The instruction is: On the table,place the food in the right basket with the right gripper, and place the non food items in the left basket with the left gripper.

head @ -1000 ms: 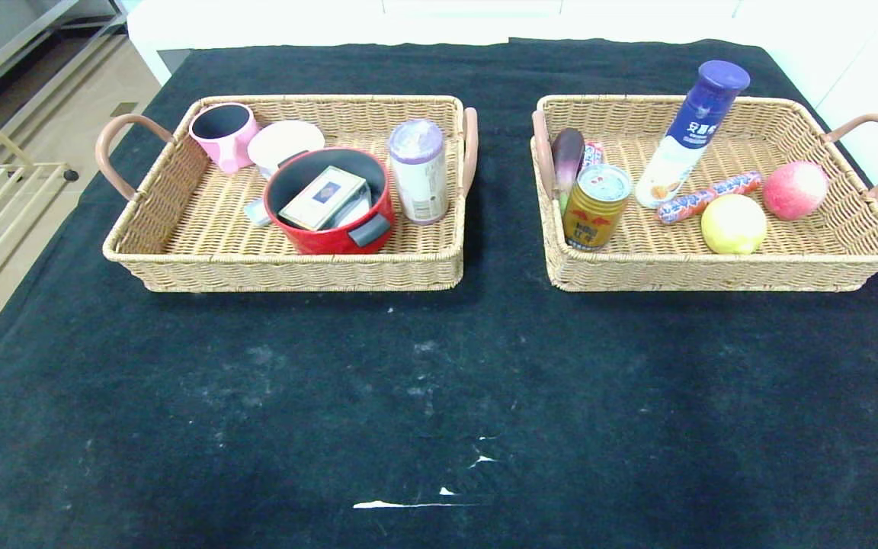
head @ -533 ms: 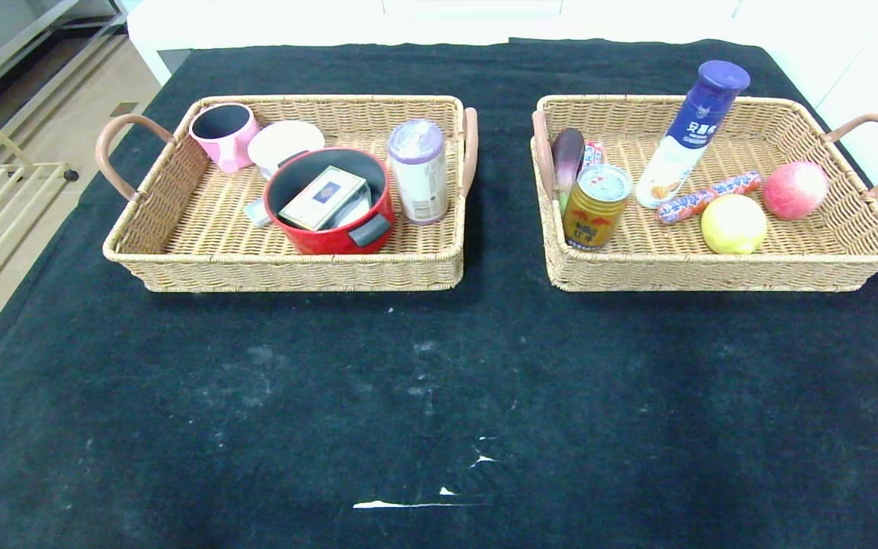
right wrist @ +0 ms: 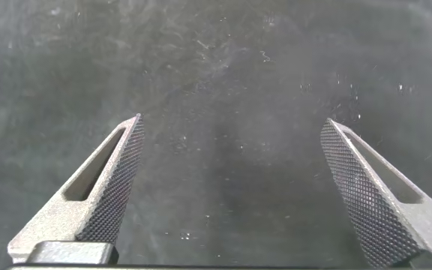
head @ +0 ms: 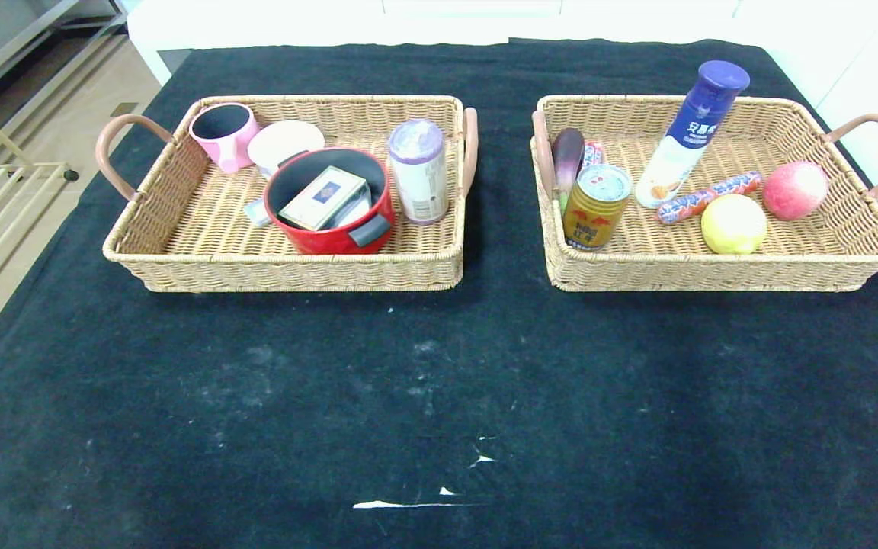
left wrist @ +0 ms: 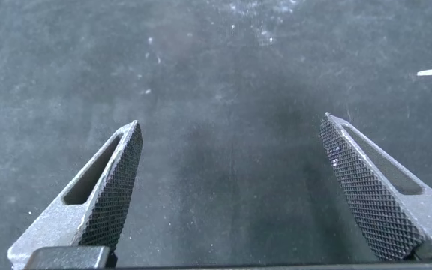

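The left basket [head: 180, 259] holds a red pot [head: 330, 202] with a cream card box [head: 323, 197] and a white block inside it. In the right basket [head: 713, 271] stand a gold drink can [head: 595, 206] and a leaning white-and-blue bottle [head: 689, 137], with a yellow lemon [head: 733, 223] near its front wall. Neither arm shows in the head view. My left gripper [left wrist: 231, 131] is open over bare black cloth, nothing between its fingers. My right gripper [right wrist: 232, 129] is likewise open over bare cloth.
The left basket also holds a pink cup [head: 224, 136], a white bowl [head: 285, 143] and a purple-lidded canister [head: 418, 171]. An eggplant [head: 567, 156], a sausage [head: 706, 197] and a red apple [head: 795, 190] lie in the right basket. Pale scuffs mark the table [head: 424, 396].
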Robot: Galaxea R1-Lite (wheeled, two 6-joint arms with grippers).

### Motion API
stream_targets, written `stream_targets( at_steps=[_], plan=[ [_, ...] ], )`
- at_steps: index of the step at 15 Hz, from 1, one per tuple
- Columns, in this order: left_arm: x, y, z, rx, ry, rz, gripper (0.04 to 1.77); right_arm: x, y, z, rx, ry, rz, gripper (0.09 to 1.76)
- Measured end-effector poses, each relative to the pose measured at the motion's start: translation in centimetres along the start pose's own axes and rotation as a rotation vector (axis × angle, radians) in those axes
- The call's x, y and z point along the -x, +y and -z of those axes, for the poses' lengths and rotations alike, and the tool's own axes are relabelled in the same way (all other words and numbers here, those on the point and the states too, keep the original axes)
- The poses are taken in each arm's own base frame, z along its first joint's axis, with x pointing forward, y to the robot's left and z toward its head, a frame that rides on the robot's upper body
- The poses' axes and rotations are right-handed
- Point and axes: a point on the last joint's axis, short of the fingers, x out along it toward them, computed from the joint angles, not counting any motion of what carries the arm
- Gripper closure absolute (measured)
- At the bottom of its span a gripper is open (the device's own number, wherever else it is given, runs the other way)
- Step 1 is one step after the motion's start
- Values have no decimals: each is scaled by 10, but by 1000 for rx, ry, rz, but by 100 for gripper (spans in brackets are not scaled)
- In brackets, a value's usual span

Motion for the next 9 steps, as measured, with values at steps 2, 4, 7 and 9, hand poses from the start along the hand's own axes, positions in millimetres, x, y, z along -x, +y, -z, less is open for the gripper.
stream_targets(
  at_steps=[2,4,7,9],
  plan=[
    [0,0,0,3,1,0,9,0,0,0,-5,0,1,14],
    [0,0,1,4,2,0,9,0,0,0,-9,1,2,14],
    [0,0,1,6,3,1,9,0,0,0,-10,1,3,14],
    [0,0,1,6,3,1,9,0,0,0,-10,1,3,14]
  ],
)
